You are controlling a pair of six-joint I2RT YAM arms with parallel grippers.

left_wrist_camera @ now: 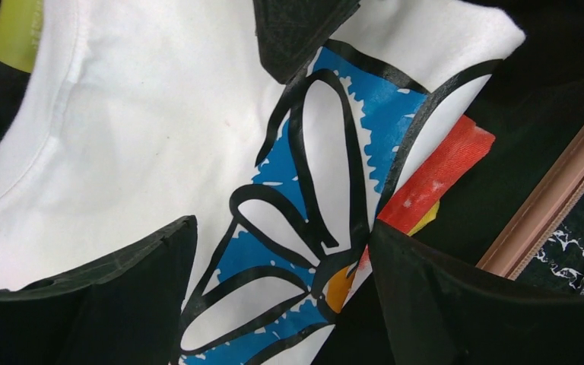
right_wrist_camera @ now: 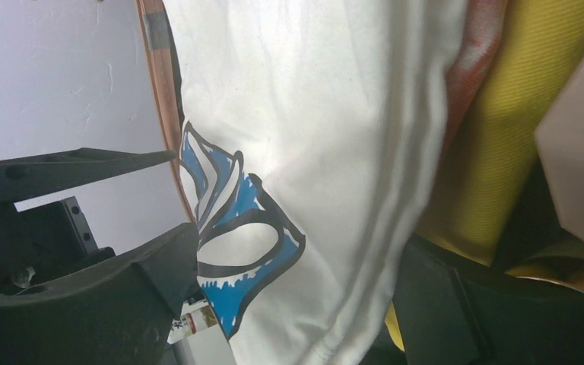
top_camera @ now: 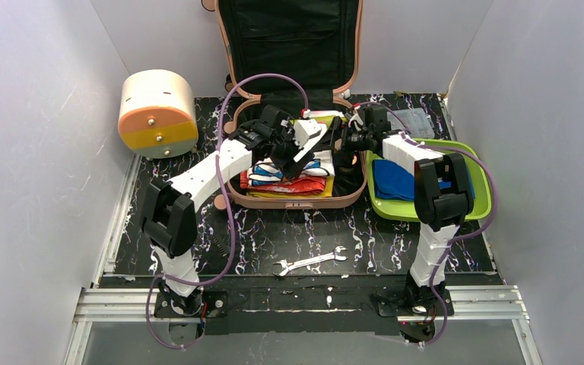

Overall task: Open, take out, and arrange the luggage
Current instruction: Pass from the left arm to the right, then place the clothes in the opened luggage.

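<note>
The salmon-pink hard-shell suitcase (top_camera: 304,202) lies open at the back middle of the black marbled table (top_camera: 395,243), its lid upright. The left gripper (left_wrist_camera: 281,232) hangs over the folded white flower-print shirt (left_wrist_camera: 144,129), jaws spread and holding nothing. The right gripper (right_wrist_camera: 296,243) gapes wide around loose white cloth.

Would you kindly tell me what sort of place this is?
Probably a robot test cell, not a home: plain white panel walls box in a marbled black table, an aluminium rail runs along its near edge, and the luggage lies open on it.
</note>
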